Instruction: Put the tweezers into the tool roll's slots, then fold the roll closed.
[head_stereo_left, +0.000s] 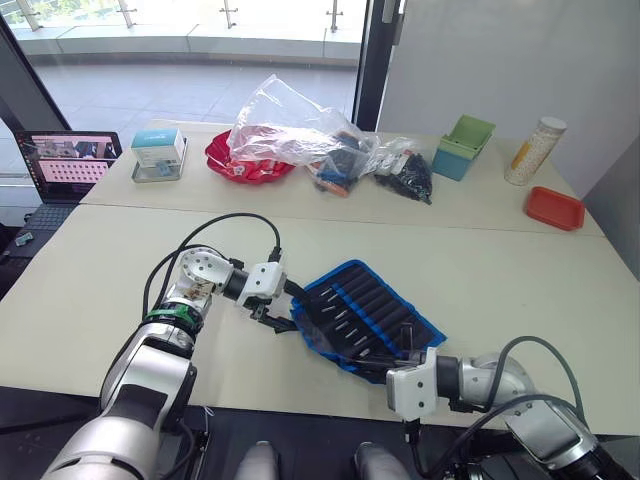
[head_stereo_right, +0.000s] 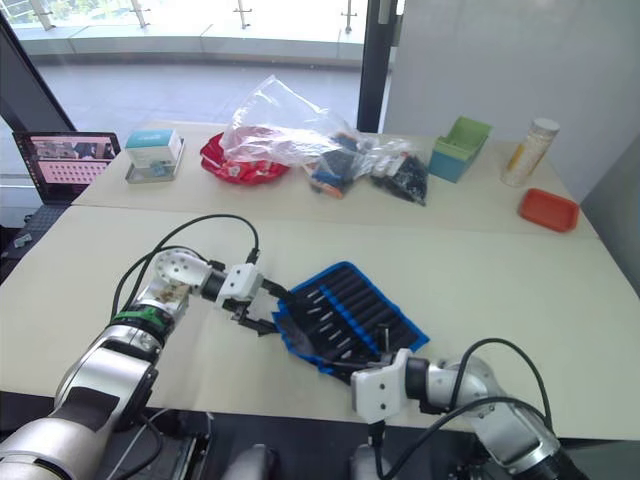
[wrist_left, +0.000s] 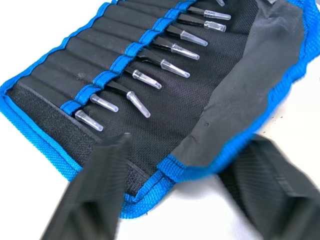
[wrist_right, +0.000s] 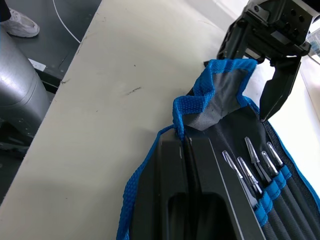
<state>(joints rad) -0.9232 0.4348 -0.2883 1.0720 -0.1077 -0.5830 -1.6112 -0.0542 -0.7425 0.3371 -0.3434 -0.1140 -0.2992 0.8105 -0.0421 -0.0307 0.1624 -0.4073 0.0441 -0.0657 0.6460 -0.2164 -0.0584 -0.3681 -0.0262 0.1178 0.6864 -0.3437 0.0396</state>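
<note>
The tool roll (head_stereo_left: 362, 317) lies open on the bench (head_stereo_left: 120, 260) between the two tools, tweezers (wrist_left: 165, 65) already seated in its slots (wrist_left: 120, 62). The left tool (head_stereo_left: 280, 308) stands spread at the roll's flap edge; the right tool (wrist_right: 186, 145) is pinched shut on the blue edging. Soft, floppy fabric (likely light): grip the stitched hem, not the thin flap.

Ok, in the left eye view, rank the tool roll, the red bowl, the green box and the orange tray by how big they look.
1. tool roll
2. red bowl
3. green box and orange tray look about alike.

The roll lies nearest the camera, so true sizes stay unsure.
</note>
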